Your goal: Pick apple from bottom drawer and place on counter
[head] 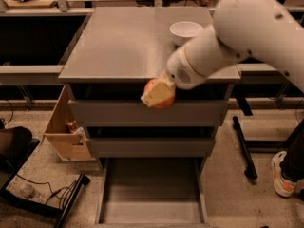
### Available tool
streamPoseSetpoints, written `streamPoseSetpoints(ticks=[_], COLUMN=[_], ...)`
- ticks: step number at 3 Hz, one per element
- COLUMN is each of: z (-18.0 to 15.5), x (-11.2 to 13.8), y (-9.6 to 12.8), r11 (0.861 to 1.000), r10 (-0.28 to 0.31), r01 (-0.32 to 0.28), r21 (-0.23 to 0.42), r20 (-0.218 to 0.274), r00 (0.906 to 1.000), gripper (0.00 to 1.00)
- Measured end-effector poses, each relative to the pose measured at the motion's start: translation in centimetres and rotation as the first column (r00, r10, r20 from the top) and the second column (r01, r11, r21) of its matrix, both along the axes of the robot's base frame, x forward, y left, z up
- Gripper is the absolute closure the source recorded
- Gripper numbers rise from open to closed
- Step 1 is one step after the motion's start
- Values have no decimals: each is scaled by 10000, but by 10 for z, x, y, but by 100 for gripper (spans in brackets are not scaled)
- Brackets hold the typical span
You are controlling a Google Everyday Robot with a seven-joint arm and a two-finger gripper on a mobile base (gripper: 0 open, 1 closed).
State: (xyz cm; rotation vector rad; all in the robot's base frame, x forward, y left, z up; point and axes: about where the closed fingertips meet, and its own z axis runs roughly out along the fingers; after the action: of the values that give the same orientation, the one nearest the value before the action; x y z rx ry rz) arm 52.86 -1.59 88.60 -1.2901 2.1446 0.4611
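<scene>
My gripper [159, 94] is shut on the small red-orange apple [164, 100] and holds it in the air in front of the counter's front edge, a little above the height of the counter top. The white arm reaches in from the upper right. The grey counter [118, 42] is the flat top of the drawer cabinet. The bottom drawer [151, 194] is pulled out below, and its grey tray shows nothing inside.
A white bowl [186, 31] stands on the counter's back right, partly behind my arm. A light wooden box [64, 132] sits on the floor left of the cabinet. Cables and a black stand lie at the lower left. A shoe [282, 172] is at the right.
</scene>
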Motion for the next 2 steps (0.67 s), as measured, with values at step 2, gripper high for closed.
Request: streamPoseSetpoints(ticks=[2], z=[29], x=[115], y=[33], r11=[9940], r10=[-25], r01=[43], r21=[1094], r20=[-173], r00=[9998], gripper=[100])
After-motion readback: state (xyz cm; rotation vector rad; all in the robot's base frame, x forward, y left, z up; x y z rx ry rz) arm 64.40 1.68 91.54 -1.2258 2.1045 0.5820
